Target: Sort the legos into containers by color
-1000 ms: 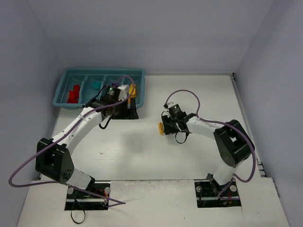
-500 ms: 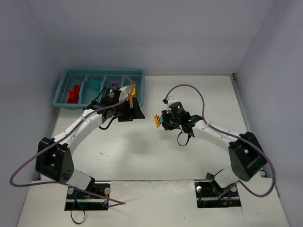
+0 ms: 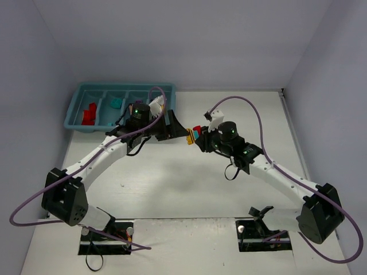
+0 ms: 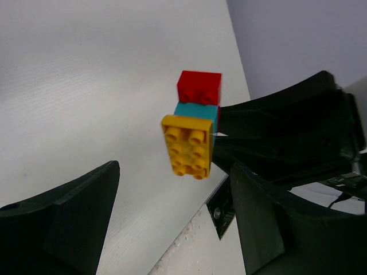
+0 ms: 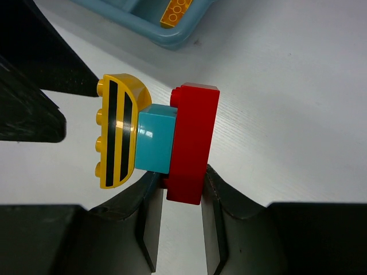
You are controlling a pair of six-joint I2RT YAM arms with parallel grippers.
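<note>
Lego stack (image 3: 194, 135) of three pieces, held in the air above the white bench (image 3: 172, 183), between the two arms and just right of the teal-blue tray (image 3: 74, 112). Right fingers (image 5: 148, 229) are pressed tight on the red brick (image 5: 192, 137) at one end. A teal brick (image 5: 156, 140) sits in the middle, and a yellow piece (image 5: 117, 132) with black stripes points toward the other arm. Left fingers (image 4: 74, 217) are spread wide and aimed at the yellow end, touching nothing as far as the views show. The step looks like pulling the stack apart so each colour can go to its own compartment. To do it well, the left fingers should probably move in until only the yellow piece lies between them, then close on its sides, not on the teal brick. They can then peel it away with a slight tilt while the right grip holds firm; a straight tug risks dragging the whole stack loose. In the tray, loose red bricks (image 3: 89, 114) lie in the leftmost compartment, a teal piece (image 3: 116, 102) in the next, and a yellow brick (image 5: 178, 12) at the right end.
</note>
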